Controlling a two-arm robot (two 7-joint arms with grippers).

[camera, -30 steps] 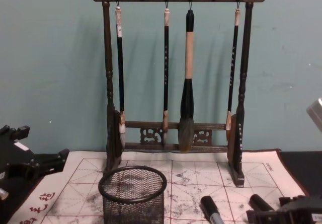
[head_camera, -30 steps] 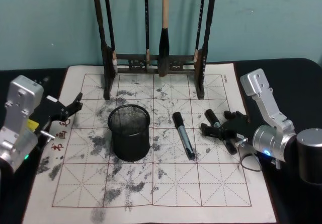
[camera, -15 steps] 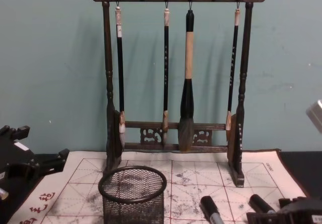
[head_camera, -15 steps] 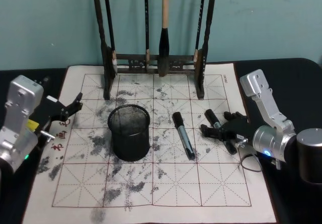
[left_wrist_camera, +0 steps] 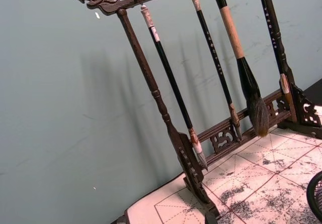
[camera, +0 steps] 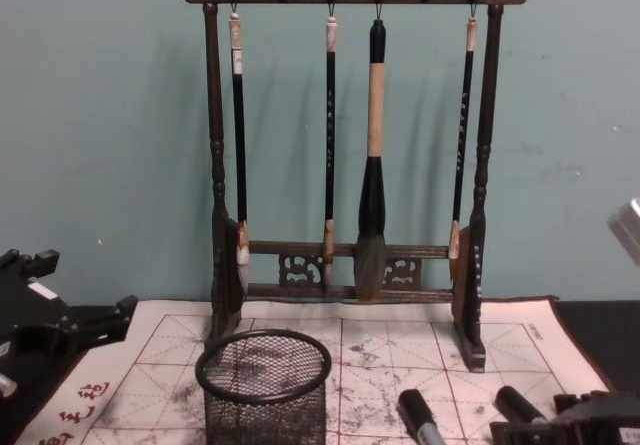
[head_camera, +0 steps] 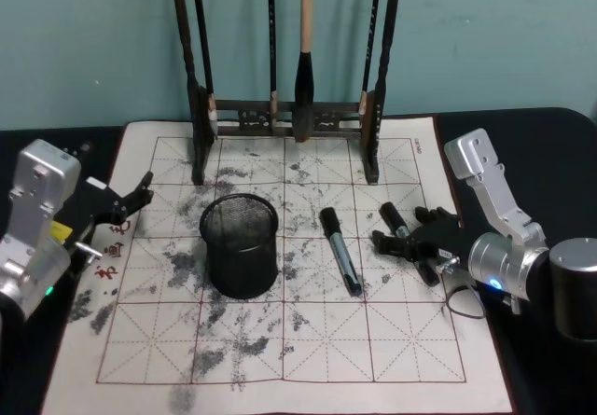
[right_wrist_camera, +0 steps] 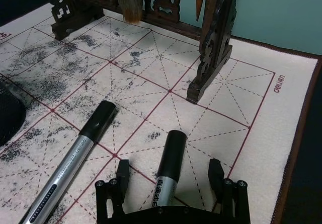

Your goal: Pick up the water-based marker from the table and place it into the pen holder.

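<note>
Inked table point(head_camera: 326, 340), right gripper point(right_wrist_camera: 169, 167), jaws parted around marker point(right_wrist_camera: 171, 151)

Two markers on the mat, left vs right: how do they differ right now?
Place: the left marker lies free beside the pen holder; the right marker lies between the open jaws of the right gripper, touching neither.
Visibility: the left marker shows full length; the right marker's barrel runs under the gripper.
Shared: black cap, silver barrel, flat on the mat, caps toward the brush rack.
</note>
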